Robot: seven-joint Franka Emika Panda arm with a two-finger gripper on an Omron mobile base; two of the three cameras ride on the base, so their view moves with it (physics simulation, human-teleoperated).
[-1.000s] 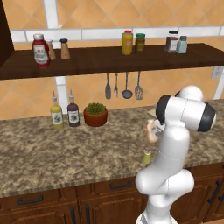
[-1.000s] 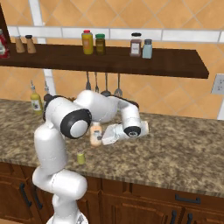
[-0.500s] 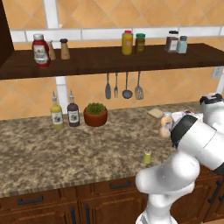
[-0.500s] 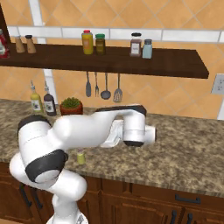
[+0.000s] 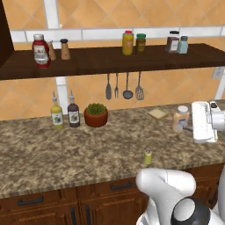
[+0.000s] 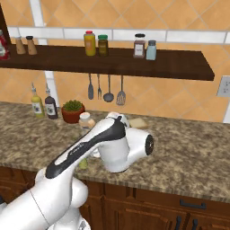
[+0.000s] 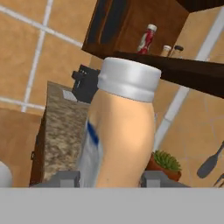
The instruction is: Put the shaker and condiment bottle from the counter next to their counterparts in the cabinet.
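- The condiment bottle [image 5: 180,118], peach with a white cap, sits clamped between the pincer's [image 7: 107,180] two fingers, lifted off the counter [image 5: 66,154].
- The shaker [image 5: 148,156], yellow-green, stands on the counter below and left of the pincer, well apart from it.
- The cabinet [image 5: 110,59] shelf runs above the pincer; its ketchup bottle [image 5: 40,50] stands far to the left.

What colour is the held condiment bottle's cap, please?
White, clearest in the hand view: condiment bottle.
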